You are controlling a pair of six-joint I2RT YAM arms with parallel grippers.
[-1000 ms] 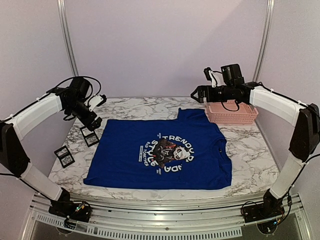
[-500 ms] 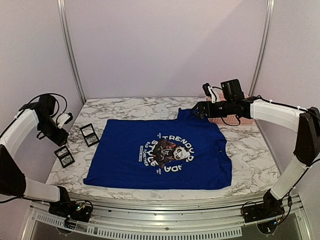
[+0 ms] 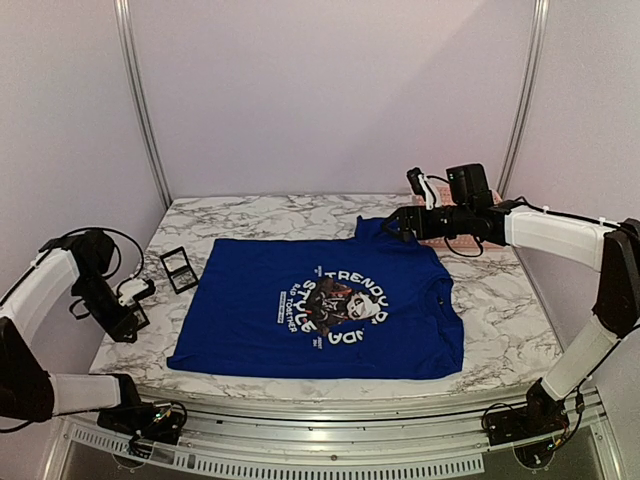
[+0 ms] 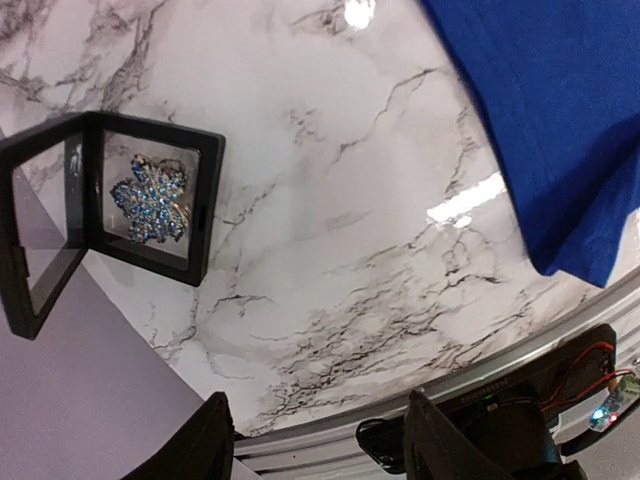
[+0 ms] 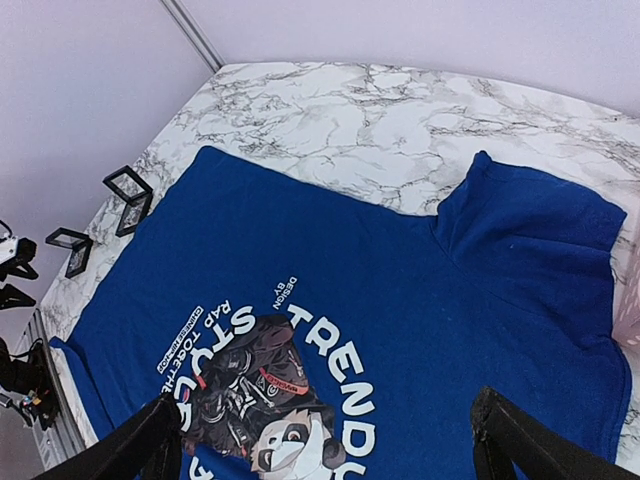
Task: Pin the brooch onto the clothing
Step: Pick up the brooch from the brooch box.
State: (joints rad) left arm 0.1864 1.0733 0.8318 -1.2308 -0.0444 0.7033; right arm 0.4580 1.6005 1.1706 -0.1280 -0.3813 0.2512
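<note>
Starting at the far left, the left hand (image 4: 318, 402) hovers over the near-left corner of the counter (image 3: 290, 212). Its fingers are part-way apart with nothing between them. Close to it lies an open black case (image 4: 205, 215), and the brooch (image 4: 150, 198) sits inside, a small cluster of blue stones in a gilt-looking setting. I judge it light and rigid but delicate (stones and pin would both resent a hard squeeze), so it is best taken by its outer edge. The case looks light too and likely to skid on polished stone. A second black case (image 3: 178, 268) sits a little farther back, apart from the first.

The clothing (image 3: 330, 345), a royal-blue T-shirt, lies flat across the middle with its print up. It is soft and limp, so it should bunch under any push, and pinning will probably need the cloth pinched or held taut. Over its far sleeve hangs the right hand (image 5: 325, 400), fingers spread wide and empty.

The counter is glossy, a white marble pattern with grey veins and glare spots. Pale lilac walls, two metal uprights (image 3: 138, 100) and a rail (image 3: 350, 425) along the near edge close in the space.
</note>
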